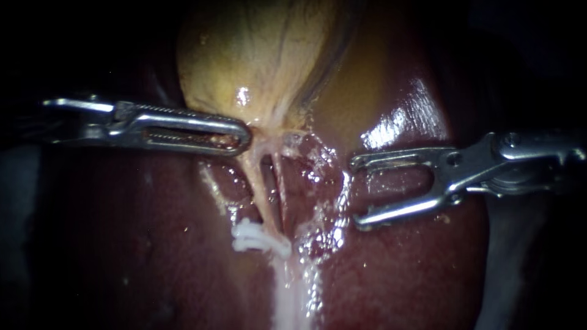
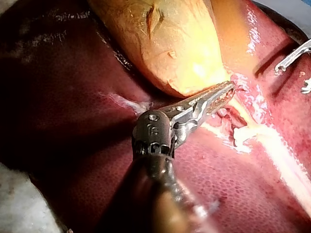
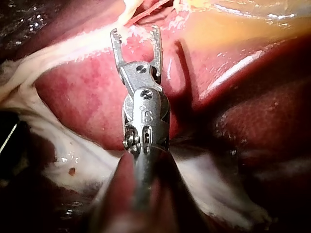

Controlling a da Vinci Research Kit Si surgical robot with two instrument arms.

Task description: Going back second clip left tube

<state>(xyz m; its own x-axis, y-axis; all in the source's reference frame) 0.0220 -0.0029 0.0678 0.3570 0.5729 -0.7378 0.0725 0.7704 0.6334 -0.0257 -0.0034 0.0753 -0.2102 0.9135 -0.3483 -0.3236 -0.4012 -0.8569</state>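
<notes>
Closest to the lens in each wrist view: that instrument's own steel knuckle, riveted, with a blurred shaft behind it. Left instrument (image 1: 244, 135): long slim silver pincer, slotted and fine-toothed, lying about level from the endoscope view's left. It is clenched on the pale stringy tissue at the narrow end of the yellow-tan veined gallbladder (image 1: 257, 55), and the tissue is taut at the tip. Right instrument (image 1: 356, 192): shorter bright-steel pincer, two hollow-framed halves with small hooked tips, released, wet liver showing through the wide gap. Its shaft enters from the right, roughly level, tip pointing toward the tubes but apart from them. Glossy dark-red liver (image 1: 416, 269) underlies everything, smooth with wet highlights. Left tube (image 1: 257, 183): pale pink cord running from the gallbladder's narrow end down the endoscope view. A thinner reddish tube (image 1: 279, 183) lies just beside it on the right, and the two converge lower down. White ridged clip (image 1: 262, 239) sits across the left tube's lower end, below the left pincer and down-left of the right one. A whitish fatty strand runs on below it.
</notes>
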